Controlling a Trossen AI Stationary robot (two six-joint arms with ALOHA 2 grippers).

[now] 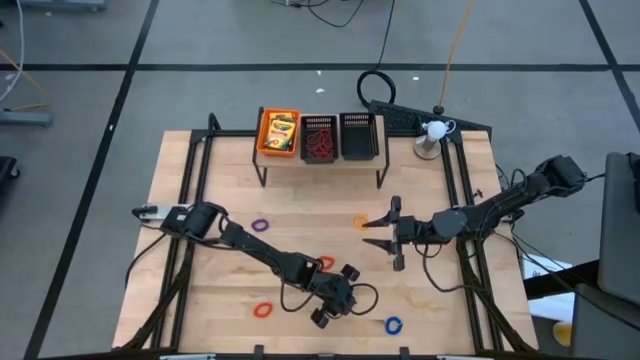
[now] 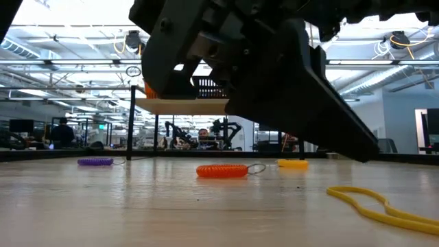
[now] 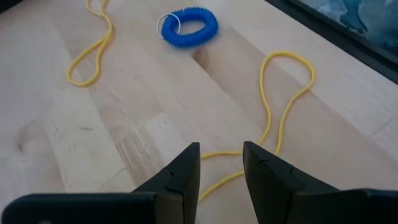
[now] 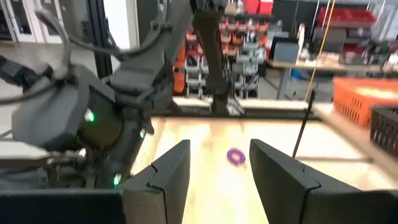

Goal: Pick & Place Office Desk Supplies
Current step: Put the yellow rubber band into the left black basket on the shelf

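My left gripper [image 1: 327, 312] [image 3: 221, 149] hovers open near the table's front edge, tilted down over a thin yellow band [image 3: 283, 106] lying flat on the wood. Part of that band runs just beyond its fingertips. I cannot tell whether they touch it. A blue ring [image 3: 186, 26] [image 1: 393, 325] and a second yellow band [image 3: 93, 43] lie farther off. My right gripper [image 1: 372, 235] [image 4: 217, 149] is held level and open above the table's middle right, next to an orange ring [image 1: 361, 222]. Purple [image 1: 261, 226], red [image 1: 264, 310] and orange-red [image 1: 325, 263] rings lie flat on the table.
A rack at the far edge carries an orange bin [image 1: 279, 133] with yellow-and-green boxes, a black bin [image 1: 319, 139] with reddish bands and another black bin [image 1: 359, 137]. A small white object on a stand [image 1: 433, 132] stands at the far right. Bare wood lies on the left.
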